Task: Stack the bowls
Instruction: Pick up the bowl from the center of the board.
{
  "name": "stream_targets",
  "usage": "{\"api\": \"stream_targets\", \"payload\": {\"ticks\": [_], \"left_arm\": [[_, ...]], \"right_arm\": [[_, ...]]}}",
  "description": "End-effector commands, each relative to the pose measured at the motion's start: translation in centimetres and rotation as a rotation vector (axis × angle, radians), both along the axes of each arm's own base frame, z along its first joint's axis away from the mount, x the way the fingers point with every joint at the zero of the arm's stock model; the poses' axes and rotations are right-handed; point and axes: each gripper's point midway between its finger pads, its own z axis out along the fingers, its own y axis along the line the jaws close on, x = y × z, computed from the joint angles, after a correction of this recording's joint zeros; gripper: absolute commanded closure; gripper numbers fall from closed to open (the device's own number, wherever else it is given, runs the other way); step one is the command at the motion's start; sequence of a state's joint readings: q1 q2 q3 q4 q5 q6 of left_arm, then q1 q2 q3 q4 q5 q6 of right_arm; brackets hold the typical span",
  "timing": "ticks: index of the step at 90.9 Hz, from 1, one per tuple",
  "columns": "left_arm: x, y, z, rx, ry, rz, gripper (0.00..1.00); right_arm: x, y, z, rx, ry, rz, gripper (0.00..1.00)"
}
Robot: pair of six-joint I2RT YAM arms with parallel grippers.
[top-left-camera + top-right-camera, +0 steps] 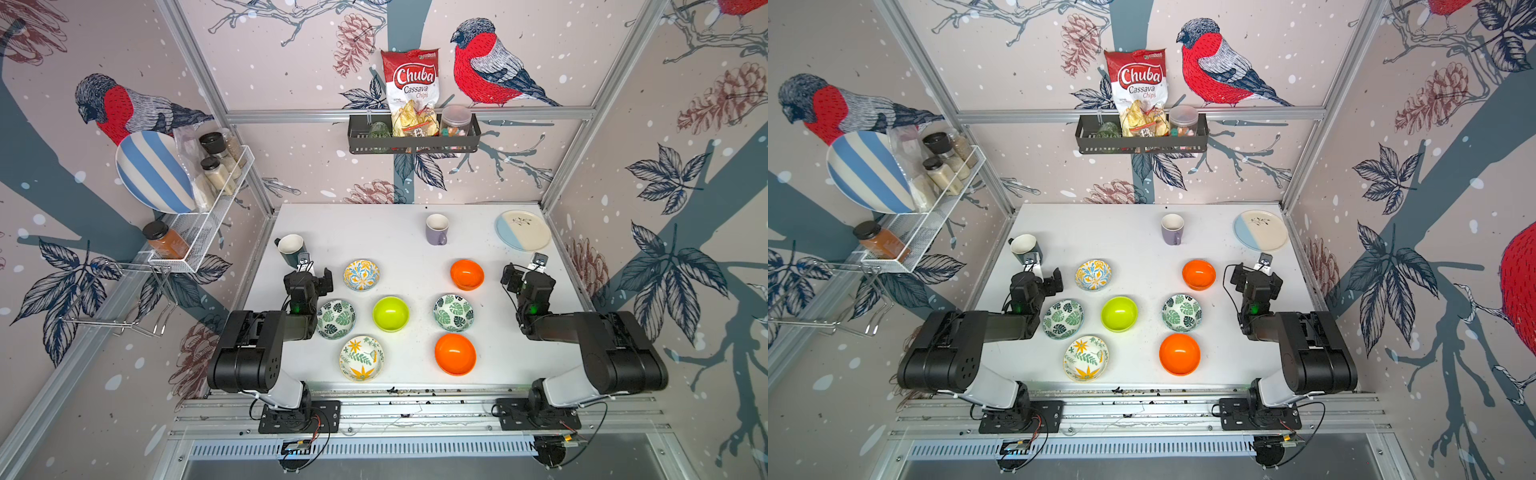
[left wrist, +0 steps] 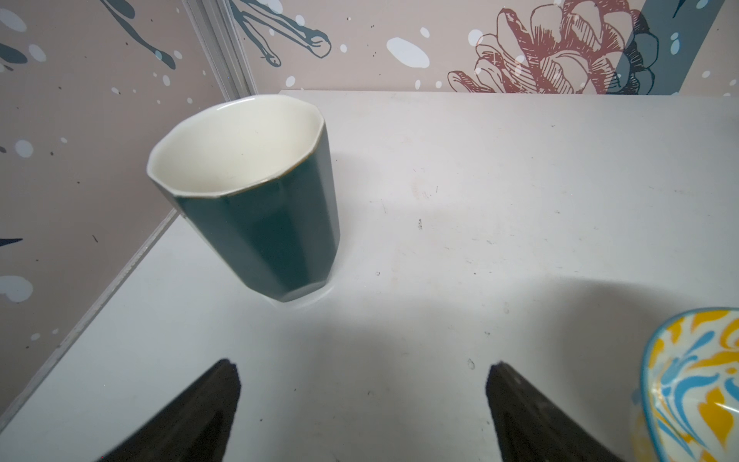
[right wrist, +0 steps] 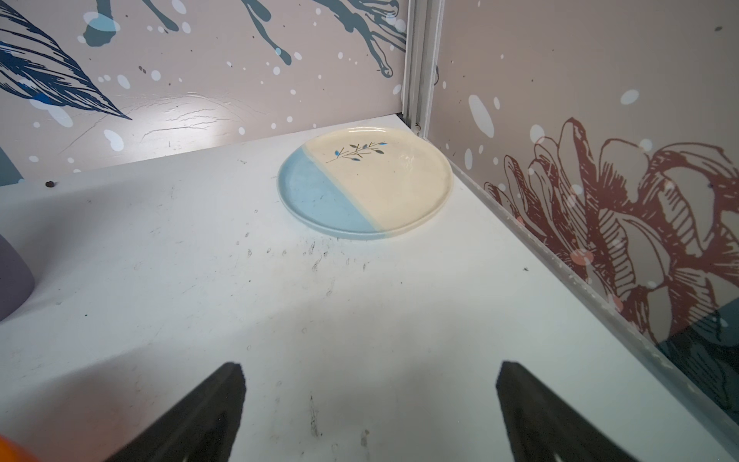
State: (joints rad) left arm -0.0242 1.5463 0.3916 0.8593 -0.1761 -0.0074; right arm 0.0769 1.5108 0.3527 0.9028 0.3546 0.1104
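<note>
In both top views seven bowls sit singly on the worktop (image 1: 399, 245), none nested. They are the far floral bowl (image 1: 361, 274), near floral bowl (image 1: 361, 358), left leaf bowl (image 1: 336, 318), right leaf bowl (image 1: 454, 312), lime bowl (image 1: 390, 313), far orange bowl (image 1: 467, 274) and near orange bowl (image 1: 455, 354). That counts two floral, two leaf, two orange and one lime. Farther back stand two mugs, the dark green mug (image 1: 291, 245) and the purple mug (image 1: 437, 228), and one plate (image 1: 523, 230). The left arm (image 1: 249, 336) and right arm (image 1: 611, 340) flank the group, over no bowl.

In the left wrist view the left fingers (image 2: 200, 412) are spread wide and empty over bare worktop. The dark green mug is ahead and the far floral bowl's rim is beside them.

In the right wrist view the right fingers (image 3: 540, 412) are equally wide and empty, facing the plate.

The first pick seems due. Pinch a rim with one finger inside and one outside, and lift level. Centre the bowl over its twin and release low so it nests. Keep the left arm's swing clear of the mug.
</note>
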Motion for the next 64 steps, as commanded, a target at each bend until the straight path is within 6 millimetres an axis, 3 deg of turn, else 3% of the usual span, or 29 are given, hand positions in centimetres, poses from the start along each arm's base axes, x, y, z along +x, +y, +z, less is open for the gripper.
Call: {"api": "stream_targets", "payload": {"ticks": [1, 10, 16, 25, 35, 42, 49, 57, 64], "left_arm": [[0.3, -0.1, 0.6, 0.0, -0.024, -0.009, 0.02], [0.1, 0.0, 0.6, -0.001, -0.025, -0.002, 0.02], [-0.4, 0.5, 2.2, 0.004, -0.079, 0.032, 0.02], [-1.8, 0.9, 5.2, 0.007, -0.104, 0.064, 0.02], [-3.6, 1.9, 7.8, -0.144, -0.139, 0.2, 0.02], [-5.5, 2.9, 8.8, -0.294, -0.173, 0.315, 0.02], [-7.0, 3.0, 8.6, -0.443, -0.19, 0.377, 0.02], [-6.9, 0.4, 9.3, -0.555, -0.198, 0.238, 0.04], [-7.4, -1.5, 8.9, -0.634, -0.095, 0.178, 0.19]], "right_arm": [[0.1, 0.1, 0.2, 0.003, -0.005, 0.005, 0.0], [0.1, 0.1, 0.1, 0.008, -0.002, 0.011, 0.0], [0.0, 0.0, 0.7, -0.012, -0.016, -0.018, 0.0], [-0.1, 0.4, 2.8, -0.095, 0.044, -0.073, 0.0], [0.0, 0.2, 7.3, -0.095, 0.056, -0.158, 0.0], [-0.8, -1.2, 9.1, 0.062, -0.008, -0.267, 0.0], [-2.4, -3.4, 8.3, 0.311, 0.004, -0.374, 0.0], [-2.0, -1.8, 7.6, 0.545, 0.082, -0.201, 0.0], [-2.9, -0.6, 7.9, 0.61, 0.107, -0.13, 0.0]]}}
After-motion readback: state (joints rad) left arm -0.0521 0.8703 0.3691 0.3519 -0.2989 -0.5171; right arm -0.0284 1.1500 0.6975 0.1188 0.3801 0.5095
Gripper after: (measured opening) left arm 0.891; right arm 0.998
